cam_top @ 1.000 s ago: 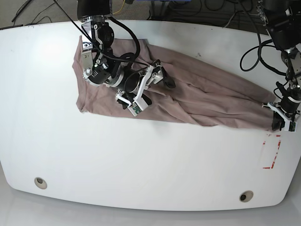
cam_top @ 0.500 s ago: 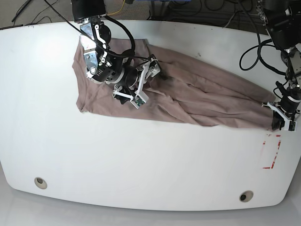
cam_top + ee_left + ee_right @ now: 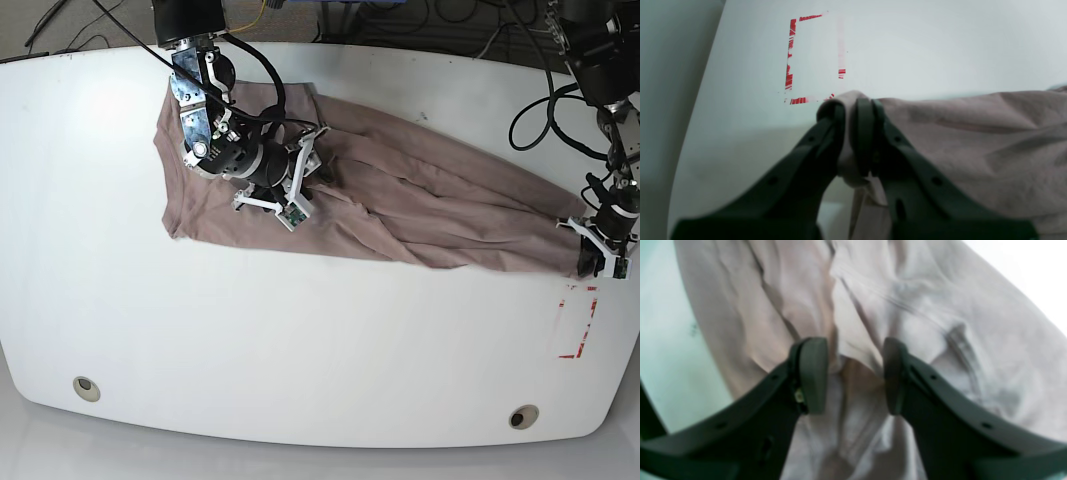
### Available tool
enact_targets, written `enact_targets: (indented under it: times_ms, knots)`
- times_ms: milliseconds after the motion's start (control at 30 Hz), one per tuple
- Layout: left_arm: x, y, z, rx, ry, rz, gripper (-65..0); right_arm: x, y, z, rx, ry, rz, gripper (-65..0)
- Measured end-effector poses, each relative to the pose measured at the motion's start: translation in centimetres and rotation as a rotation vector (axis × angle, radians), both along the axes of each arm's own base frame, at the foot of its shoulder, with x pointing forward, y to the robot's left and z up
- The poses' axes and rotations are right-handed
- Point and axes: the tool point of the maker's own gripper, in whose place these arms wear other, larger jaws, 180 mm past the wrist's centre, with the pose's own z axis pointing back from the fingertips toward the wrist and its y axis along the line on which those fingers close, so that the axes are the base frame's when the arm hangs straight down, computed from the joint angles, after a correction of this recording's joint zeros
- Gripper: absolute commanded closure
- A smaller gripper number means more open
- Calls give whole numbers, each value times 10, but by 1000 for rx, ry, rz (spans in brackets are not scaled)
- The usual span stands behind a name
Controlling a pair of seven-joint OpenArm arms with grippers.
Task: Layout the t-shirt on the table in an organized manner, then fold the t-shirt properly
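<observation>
The mauve-brown t-shirt (image 3: 430,215) lies stretched and wrinkled across the far half of the white table (image 3: 300,340), from upper left to the right edge. At the right end, my left gripper (image 3: 600,262) is shut on a bunched corner of the cloth; in the left wrist view the jaws (image 3: 850,113) pinch a fold of t-shirt (image 3: 973,140). My right gripper (image 3: 308,180) is held over the shirt's left part. In the right wrist view its pads (image 3: 853,373) stand apart, with a raised fold of t-shirt (image 3: 923,306) between them.
A red tape rectangle (image 3: 577,322) marks the table just in front of my left gripper, and shows again in the left wrist view (image 3: 790,60). Two round grommet holes (image 3: 86,387) (image 3: 522,416) sit near the front edge. Cables run behind the table's far edge.
My right gripper has shifted up-left over the shirt and its wide jaws have narrowed around a fold. The left gripper and the right end of the shirt have stayed put.
</observation>
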Motion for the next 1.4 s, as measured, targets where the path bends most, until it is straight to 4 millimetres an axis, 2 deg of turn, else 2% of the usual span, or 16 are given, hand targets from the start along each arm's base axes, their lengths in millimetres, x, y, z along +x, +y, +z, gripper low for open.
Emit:
enact_targets:
  times_ms: [133, 200, 333, 433, 700, 1000, 1100, 1300, 1400]
  knots:
    - [0, 0, 0, 0, 0, 0, 0, 1, 0, -1, -18, -6, -5, -225]
    - [0, 0, 0, 0, 0, 0, 0, 2, 2, -1, -24, -9, -5, -189]
    - [0, 0, 0, 1, 1, 0, 0, 1, 2, -4, -56, -15, -1, -63]
    - [0, 0, 0, 0, 1, 0, 0, 2, 1, -5, -72, -18, -1, -20]
    - [0, 0, 0, 0, 1, 0, 0, -2, 1, -5, -70, -18, -3, 0]
    - [-12, 0, -14, 1, 40, 1, 0, -20, -2, 20, -95, -45, 2, 0]
    - [-12, 1, -13, 1, 40, 2, 0, -24, 4, 29, -68, -60, -15, 0]
    - [-9, 1, -10, 0, 26, 1, 0, -44, 10, 22, -41, -10, 0, 0]
    - [-10, 2, -11, 0, 30, 3, 0, -48, 11, 23, 5, 11, -12, 0]
